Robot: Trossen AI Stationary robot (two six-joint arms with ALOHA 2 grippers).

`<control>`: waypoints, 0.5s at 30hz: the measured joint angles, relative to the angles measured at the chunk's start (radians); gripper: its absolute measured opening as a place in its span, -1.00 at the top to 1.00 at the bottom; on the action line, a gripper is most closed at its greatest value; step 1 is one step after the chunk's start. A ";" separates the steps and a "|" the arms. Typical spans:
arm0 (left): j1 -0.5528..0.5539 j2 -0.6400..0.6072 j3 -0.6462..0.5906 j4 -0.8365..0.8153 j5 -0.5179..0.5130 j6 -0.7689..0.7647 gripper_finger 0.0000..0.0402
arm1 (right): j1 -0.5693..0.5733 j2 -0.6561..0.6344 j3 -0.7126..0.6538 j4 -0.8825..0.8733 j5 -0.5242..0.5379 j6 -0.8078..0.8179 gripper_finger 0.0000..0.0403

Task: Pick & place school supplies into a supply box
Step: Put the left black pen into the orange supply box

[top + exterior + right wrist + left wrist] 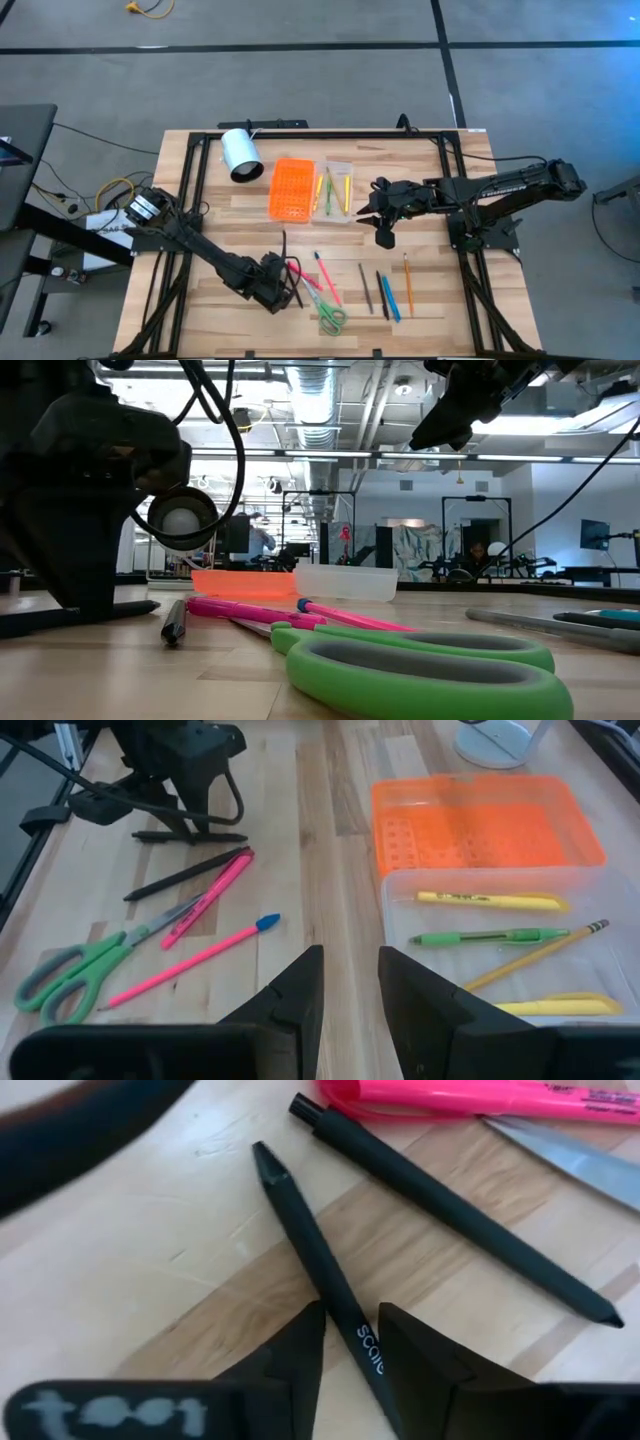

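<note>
Picking in hand: supply box (312, 189) lying open well beyond left gripper (350, 1342), a few supplies already inside; right gripper (350, 982) hovering near it, fingers apart, empty. Left fingers straddling a black pen (318, 1260) flat on the table, not clamped (second black pen just beside). Next: pinch, lift, carry boxward.

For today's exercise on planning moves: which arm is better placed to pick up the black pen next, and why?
The left. Its gripper already straddles the black pen on the table, fingers either side. The right gripper hovers beside the clear tray, away from that pen.
</note>
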 joint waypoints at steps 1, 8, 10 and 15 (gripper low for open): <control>-0.001 0.000 0.000 -0.003 0.000 0.002 0.57 | 0.000 0.000 0.000 0.000 0.000 0.000 0.54; -0.001 0.001 -0.001 -0.025 0.011 0.003 0.75 | -0.001 0.000 0.000 -0.001 0.000 -0.001 0.54; -0.001 0.001 -0.001 -0.039 0.016 0.003 0.81 | -0.005 0.000 0.000 -0.001 -0.001 -0.001 0.54; -0.004 0.000 0.000 -0.137 0.027 -0.014 0.92 | -0.018 0.000 0.000 -0.001 0.000 -0.001 0.54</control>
